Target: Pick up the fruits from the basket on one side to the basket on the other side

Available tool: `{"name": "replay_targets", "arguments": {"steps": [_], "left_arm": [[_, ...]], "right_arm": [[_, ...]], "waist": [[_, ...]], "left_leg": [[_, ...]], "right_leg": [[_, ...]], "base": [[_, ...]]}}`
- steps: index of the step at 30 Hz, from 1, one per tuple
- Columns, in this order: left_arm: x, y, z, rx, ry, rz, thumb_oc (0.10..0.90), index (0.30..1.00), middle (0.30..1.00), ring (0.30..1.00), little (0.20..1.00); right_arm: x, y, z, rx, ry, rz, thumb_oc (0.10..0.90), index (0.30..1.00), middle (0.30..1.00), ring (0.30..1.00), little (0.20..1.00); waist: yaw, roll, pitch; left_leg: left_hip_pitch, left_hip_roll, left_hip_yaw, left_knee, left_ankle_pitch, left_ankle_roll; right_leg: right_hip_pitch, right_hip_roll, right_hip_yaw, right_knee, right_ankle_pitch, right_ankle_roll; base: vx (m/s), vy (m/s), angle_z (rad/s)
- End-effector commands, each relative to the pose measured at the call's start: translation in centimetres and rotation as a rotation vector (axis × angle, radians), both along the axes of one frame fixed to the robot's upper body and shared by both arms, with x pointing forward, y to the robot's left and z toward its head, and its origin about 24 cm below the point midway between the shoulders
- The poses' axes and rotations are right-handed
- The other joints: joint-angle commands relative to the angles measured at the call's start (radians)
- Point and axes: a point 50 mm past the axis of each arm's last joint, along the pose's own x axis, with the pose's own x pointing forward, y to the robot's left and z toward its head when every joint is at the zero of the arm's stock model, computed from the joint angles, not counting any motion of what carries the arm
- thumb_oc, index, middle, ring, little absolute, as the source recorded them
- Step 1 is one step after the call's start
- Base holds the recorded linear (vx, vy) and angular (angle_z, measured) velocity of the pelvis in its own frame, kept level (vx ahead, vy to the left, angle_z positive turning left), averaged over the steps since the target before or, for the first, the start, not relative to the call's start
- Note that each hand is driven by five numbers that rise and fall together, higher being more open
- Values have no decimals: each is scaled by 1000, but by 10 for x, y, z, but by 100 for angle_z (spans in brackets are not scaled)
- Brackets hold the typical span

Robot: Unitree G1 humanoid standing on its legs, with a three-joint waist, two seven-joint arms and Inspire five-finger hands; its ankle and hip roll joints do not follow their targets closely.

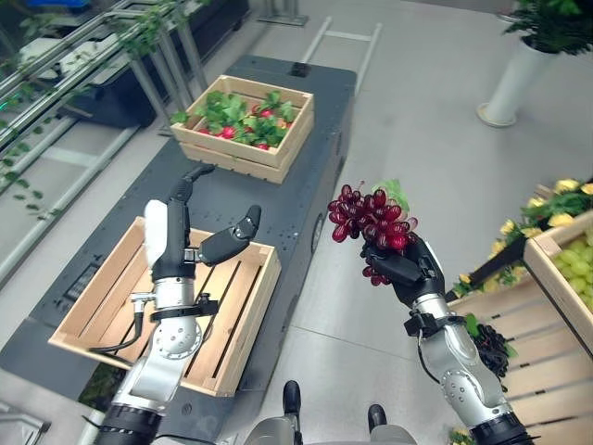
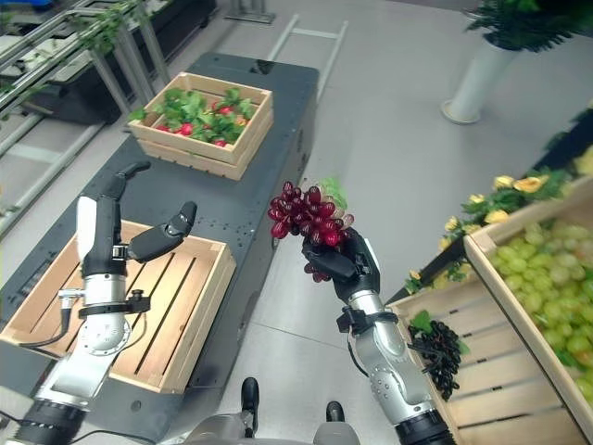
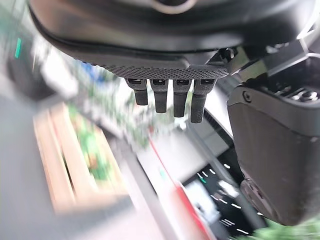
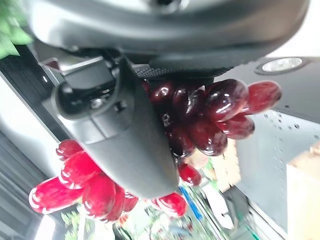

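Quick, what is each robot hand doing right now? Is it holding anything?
Left hand: open, holding nothing, above the empty wooden crate.
Right hand: shut on the bunch of red grapes.

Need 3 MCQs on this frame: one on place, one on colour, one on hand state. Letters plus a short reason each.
1. Where is the grape bunch?
A. in the near crate
B. held over the floor beside the table
C. in the far crate

2. What colour are the held grapes?
A. green
B. dark red
C. yellow

3. How is the left hand?
A. open over the near crate
B. shut on grapes
C. gripping the crate's rim

Key:
1 B: the right hand holds the grape bunch past the edge of the table, over the floor.
2 B: the bunch is dark red in the right wrist view too.
3 A: the left hand has straight fingers above the slatted near crate, holding nothing.
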Motion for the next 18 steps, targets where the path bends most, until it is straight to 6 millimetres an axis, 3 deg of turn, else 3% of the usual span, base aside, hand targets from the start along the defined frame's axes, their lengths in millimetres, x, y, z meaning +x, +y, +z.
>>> {"name": "replay_targets", "arguments": {"steps": [1,3,4,7,9,10,13,18], "left_arm": [[9,-17,51,-182,-249,-204,800,900,900,900,900],[12,-27,46,-300,-187,-318,800,900,900,900,900],[13,-33,39,-372,-146,-367,800,900,900,900,900],[14,-38,29,-510,-83,-408,800,900,900,900,900],[14,-41,25,-534,-76,-417,800,900,900,900,900],[13,-44,20,-562,-68,-440,800,900,900,900,900],[10,-50,17,-606,-73,-459,800,900,900,900,900],[7,-53,16,-669,-97,-481,800,900,900,900,900]], "right_arm": [[9,-4,51,67,-312,-31,400,300,300,300,300],[12,-2,51,77,-319,-10,400,300,300,300,300],[12,1,49,72,-322,7,400,300,300,300,300],[15,8,47,68,-324,56,400,300,300,300,300],[15,9,45,68,-328,72,400,300,300,300,300],[15,9,41,73,-314,84,400,300,300,300,300],[14,7,33,81,-269,97,400,300,300,300,300],[7,1,14,51,-177,90,400,300,300,300,300]], "waist": [[0,28,-60],[7,36,-52],[21,45,-54],[51,41,-56],[63,33,-64],[70,11,-74],[58,-6,-85],[24,-22,-87]], "left_leg": [[85,-47,-33,12,-184,0],[65,-37,-20,13,-167,12],[46,-26,-10,15,-150,14],[21,-15,5,23,-139,19],[4,-8,16,31,-136,16],[-1,-3,15,29,-129,5],[-4,27,11,26,-117,-16],[18,62,3,15,-101,-40]], "right_leg": [[-161,-52,-74,-44,262,12],[-178,-32,-107,73,224,-6],[-166,-27,-150,147,173,-21],[-125,-45,-227,186,120,-38],[-96,-43,-247,152,100,-42],[-39,-30,-265,36,110,-36],[-33,4,-239,-57,122,-32],[-17,66,-203,-87,112,-66]], "base": [[-190,-42,-64],[-255,-77,-59],[-181,-81,-53],[-150,-135,-63],[-105,-225,-49],[-78,-256,-27],[-78,-305,-23],[-11,-184,-36]]}}
